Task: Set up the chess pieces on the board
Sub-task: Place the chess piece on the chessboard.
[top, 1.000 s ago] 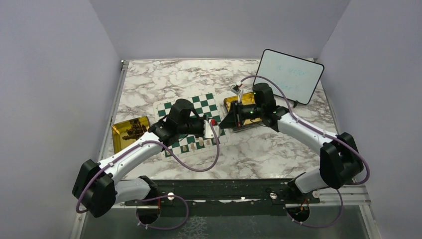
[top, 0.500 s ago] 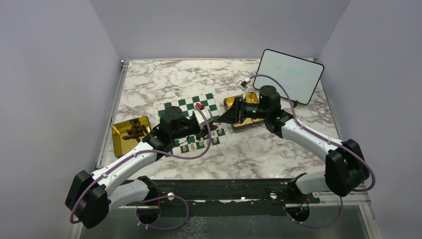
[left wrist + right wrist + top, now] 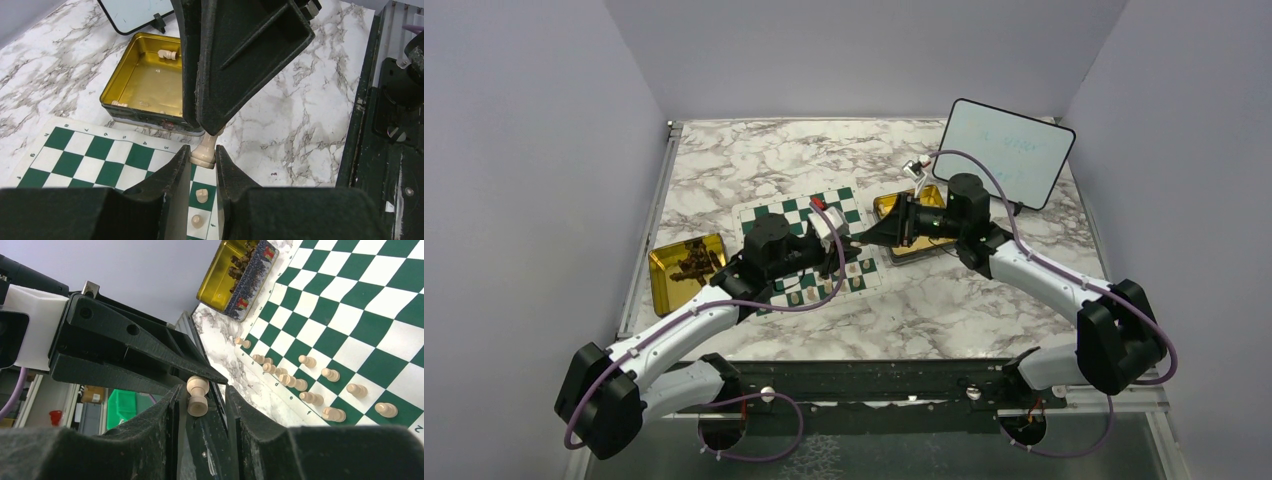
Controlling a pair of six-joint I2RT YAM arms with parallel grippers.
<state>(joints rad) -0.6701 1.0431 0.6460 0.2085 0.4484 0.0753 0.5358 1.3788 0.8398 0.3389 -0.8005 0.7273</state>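
The green-and-white board (image 3: 764, 213) lies mid-table; it also shows in the left wrist view (image 3: 75, 160) and the right wrist view (image 3: 350, 315). Several cream pieces (image 3: 809, 295) stand in rows along its near edge, also seen from the right wrist (image 3: 300, 385). My left gripper (image 3: 852, 240) and right gripper (image 3: 869, 236) meet tip to tip above the board's right edge. The left gripper (image 3: 203, 159) is shut on the base of a cream piece (image 3: 202, 156). The right gripper (image 3: 202, 390) surrounds its other end (image 3: 197, 402), with a gap on one side.
A gold tin (image 3: 894, 208) with a few cream pieces (image 3: 167, 54) sits just right of the board. Another gold tin (image 3: 664, 262) holding dark pieces sits to the left. A framed whiteboard (image 3: 1009, 150) leans at the back right.
The left gripper has turned nearly in place to meet the right gripper's tip. The right arm shifted slightly. Little changed in the last half second.
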